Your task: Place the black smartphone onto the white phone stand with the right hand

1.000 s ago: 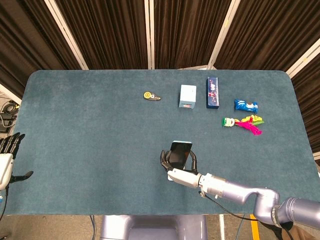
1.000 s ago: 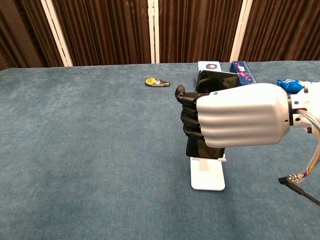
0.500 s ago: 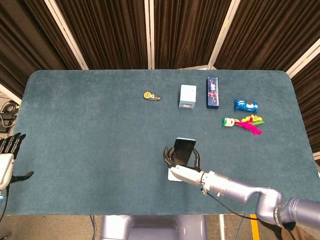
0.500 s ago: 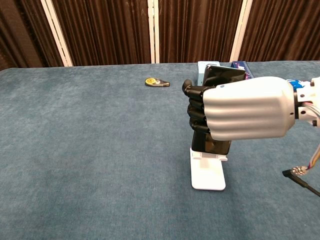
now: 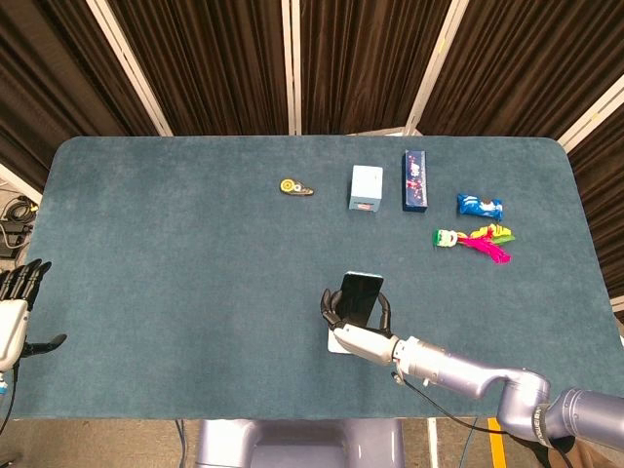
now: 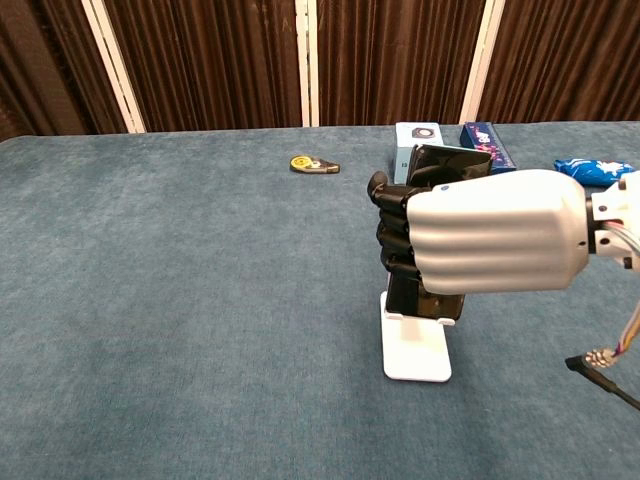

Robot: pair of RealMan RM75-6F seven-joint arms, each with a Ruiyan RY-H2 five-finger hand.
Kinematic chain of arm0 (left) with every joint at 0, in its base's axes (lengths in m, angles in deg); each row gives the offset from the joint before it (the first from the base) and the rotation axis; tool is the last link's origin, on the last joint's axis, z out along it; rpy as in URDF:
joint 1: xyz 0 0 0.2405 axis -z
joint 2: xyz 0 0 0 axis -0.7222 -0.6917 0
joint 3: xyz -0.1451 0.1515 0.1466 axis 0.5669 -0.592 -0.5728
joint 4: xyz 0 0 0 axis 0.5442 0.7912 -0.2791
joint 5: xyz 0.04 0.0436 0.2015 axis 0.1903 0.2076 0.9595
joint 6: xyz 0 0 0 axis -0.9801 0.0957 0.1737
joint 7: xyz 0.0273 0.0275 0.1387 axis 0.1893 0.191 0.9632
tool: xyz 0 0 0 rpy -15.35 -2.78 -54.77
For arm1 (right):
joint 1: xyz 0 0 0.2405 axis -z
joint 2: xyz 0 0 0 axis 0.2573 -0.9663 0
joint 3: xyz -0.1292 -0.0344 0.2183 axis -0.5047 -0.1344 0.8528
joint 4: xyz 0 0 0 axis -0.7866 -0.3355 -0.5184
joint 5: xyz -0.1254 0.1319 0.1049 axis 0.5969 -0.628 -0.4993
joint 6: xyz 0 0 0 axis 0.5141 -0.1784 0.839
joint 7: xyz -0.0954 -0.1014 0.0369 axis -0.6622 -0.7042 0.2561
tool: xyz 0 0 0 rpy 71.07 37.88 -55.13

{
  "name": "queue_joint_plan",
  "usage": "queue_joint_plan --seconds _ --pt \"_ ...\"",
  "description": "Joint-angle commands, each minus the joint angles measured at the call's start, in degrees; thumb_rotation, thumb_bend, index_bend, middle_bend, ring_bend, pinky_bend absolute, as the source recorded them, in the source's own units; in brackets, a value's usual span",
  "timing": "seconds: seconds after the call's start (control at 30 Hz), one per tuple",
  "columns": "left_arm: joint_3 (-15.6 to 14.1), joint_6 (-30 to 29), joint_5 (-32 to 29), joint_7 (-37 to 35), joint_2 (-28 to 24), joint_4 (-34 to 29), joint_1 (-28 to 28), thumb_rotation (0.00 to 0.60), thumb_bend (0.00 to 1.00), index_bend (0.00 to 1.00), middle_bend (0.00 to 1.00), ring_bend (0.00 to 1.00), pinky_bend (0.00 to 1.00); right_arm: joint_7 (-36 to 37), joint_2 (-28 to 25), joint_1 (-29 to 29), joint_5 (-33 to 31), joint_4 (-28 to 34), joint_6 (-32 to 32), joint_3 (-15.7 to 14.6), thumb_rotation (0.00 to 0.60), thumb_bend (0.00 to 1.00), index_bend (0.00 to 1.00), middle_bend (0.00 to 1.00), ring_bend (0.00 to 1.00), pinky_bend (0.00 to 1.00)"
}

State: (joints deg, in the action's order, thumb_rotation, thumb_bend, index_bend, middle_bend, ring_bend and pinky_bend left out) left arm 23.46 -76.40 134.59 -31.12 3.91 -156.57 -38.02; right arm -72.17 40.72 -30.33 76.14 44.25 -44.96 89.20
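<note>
My right hand (image 6: 480, 235) grips the black smartphone (image 6: 447, 162) upright, its fingers (image 6: 398, 232) wrapped round the phone's left edge. The phone's lower end sits at the lip of the white phone stand (image 6: 415, 347), whose base lies flat on the cloth just below the hand. From the head view, the right hand (image 5: 359, 331) holds the phone (image 5: 361, 295) near the table's front middle, and only a sliver of the stand (image 5: 333, 343) shows under it. My left hand (image 5: 14, 310) hangs off the table's left edge, fingers spread, holding nothing.
Along the back of the blue table (image 5: 175, 253) lie a yellow tape roll (image 5: 294, 187), a pale blue box (image 5: 366, 187), a dark blue box (image 5: 415, 179), a blue snack packet (image 5: 480, 205) and a colourful feather toy (image 5: 476, 239). A cable (image 6: 604, 365) trails by my right wrist.
The right hand with the phone has shifted slightly right and lowered, bringing the phone's bottom edge down onto the stand's lip. The left hand has stayed put.
</note>
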Motion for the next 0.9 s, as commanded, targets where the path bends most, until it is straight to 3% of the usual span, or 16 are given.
queue_joint_plan --seconds 0.03,0.33,0.73,0.9 --pt "0.02 -0.02 -0.02 -0.11 -0.04 0.03 -0.01 0.6 0.0 0.0 0.0 0.0 0.0 -0.09 0.19 0.18 -0.18 -0.08 -0.1 0.03 0.6 0.32 0.52 0.46 0.37 0.34" --pt "-0.04 0.13 -0.08 -0.01 0.01 0.14 0.07 0.6 0.0 0.0 0.0 0.0 0.0 0.35 0.23 1.0 -0.8 0.15 0.44 0.05 0.6 0.32 0.3 0.27 0.24 0.32" --pt "-0.25 0.0 0.23 0.35 0.14 -0.04 0.05 0.6 0.0 0.0 0.0 0.0 0.0 2.27 -1.46 2.31 0.73 0.58 3.89 -0.92 0.6 0.32 0.25 0.22 0.24 0.33" --pt "-0.34 -0.29 0.55 0.22 0.03 -0.18 -0.08 0.6 0.0 0.0 0.0 0.0 0.0 6.01 -3.69 3.29 2.36 1.62 8.84 -1.32 0.6 0.32 0.24 0.22 0.24 0.33"
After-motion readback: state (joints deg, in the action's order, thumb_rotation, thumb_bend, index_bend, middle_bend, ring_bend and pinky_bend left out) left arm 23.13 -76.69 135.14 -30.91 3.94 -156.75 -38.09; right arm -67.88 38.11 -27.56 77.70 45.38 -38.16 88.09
